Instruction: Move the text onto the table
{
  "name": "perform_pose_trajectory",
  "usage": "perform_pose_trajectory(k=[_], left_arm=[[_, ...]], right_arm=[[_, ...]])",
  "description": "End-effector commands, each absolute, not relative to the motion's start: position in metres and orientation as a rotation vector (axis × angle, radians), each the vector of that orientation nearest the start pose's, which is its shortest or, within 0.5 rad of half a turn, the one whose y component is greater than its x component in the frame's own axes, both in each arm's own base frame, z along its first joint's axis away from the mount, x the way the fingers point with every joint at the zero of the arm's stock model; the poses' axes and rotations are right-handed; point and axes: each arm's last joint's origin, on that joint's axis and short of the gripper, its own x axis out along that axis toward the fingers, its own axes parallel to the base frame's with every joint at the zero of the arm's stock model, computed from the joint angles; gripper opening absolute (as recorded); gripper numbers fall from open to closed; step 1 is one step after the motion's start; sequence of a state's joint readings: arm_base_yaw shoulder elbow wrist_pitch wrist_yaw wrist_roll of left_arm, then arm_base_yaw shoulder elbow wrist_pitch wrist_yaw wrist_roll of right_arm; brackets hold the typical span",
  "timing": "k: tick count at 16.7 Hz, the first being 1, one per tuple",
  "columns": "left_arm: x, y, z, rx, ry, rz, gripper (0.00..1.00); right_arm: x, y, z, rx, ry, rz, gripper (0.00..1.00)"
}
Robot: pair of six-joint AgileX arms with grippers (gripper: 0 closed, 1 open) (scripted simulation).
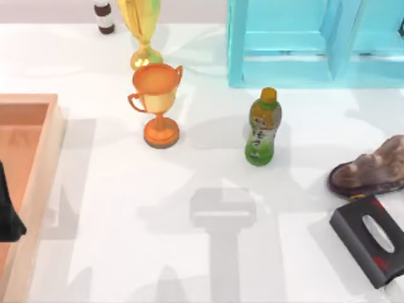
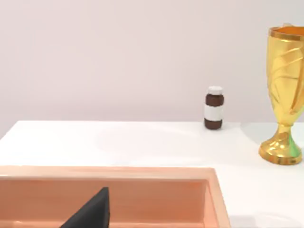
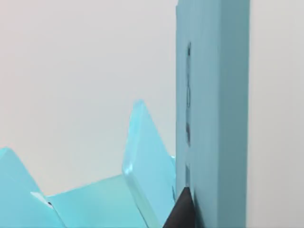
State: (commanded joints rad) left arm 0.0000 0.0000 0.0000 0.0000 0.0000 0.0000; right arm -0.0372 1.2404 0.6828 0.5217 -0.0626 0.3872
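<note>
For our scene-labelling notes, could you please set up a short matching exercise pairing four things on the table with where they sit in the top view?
Things:
1. orange trophy
2. green bottle
3. black tissue box
4. wooden tray

Places:
A. the table's left edge
B. near the right edge, at the front
C. just in front of the cyan shelf unit
D. left of centre, in front of the gold trophy

Pairs: 1-D, 2-C, 3-B, 4-A

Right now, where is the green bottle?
In the top view the green bottle stands on the table right of centre, just in front of the cyan shelf, right of the orange trophy.
</note>
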Motion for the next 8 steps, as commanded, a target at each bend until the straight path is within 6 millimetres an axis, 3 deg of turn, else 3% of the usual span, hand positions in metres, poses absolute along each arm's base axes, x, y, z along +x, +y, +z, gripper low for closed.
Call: perform_pose_trajectory(k=[2, 4, 8], left_arm=[[0.106, -0.001, 0.16, 0.0, 0.0, 0.0, 1.0], [0.106, -0.001, 0.16, 0.0, 0.0, 0.0, 1.0], [0.106, -0.001, 0.16, 0.0, 0.0, 0.0, 1.0]], right_arm=[[0.285, 0.012, 0.267, 0.315, 0.057, 0.037, 0.0], [0.292, 0.044, 0.268, 0.223, 0.067, 0.061, 0.0], [0.282, 0.142, 0.272, -0.029, 0.054, 0.171, 0.0]])
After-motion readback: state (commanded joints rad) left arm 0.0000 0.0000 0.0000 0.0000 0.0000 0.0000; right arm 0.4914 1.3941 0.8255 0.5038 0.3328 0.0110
